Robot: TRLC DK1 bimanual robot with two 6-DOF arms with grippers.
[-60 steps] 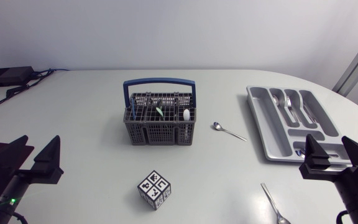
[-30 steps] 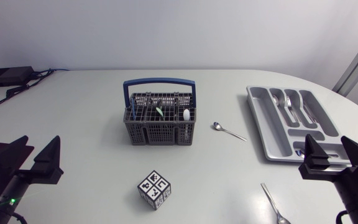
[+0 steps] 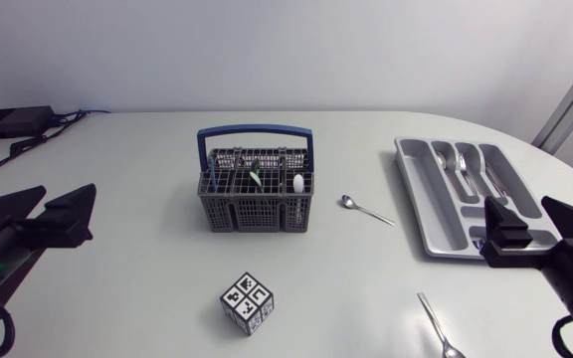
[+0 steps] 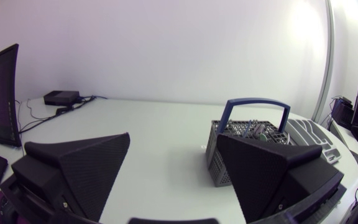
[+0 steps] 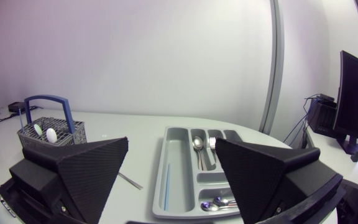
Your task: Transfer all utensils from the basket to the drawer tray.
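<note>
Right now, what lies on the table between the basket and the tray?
One spoon, lying flat on the table, touching neither the basket nor the tray. The head view shows it best.

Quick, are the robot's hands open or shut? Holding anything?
Left gripper: open, empty.
Right gripper: open, empty.

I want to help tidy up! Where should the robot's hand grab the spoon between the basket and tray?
Probably mid-handle, coming straight down from above. The spoon lies flat on the table, thin handle pointing toward the tray, so pinch across it.
</note>
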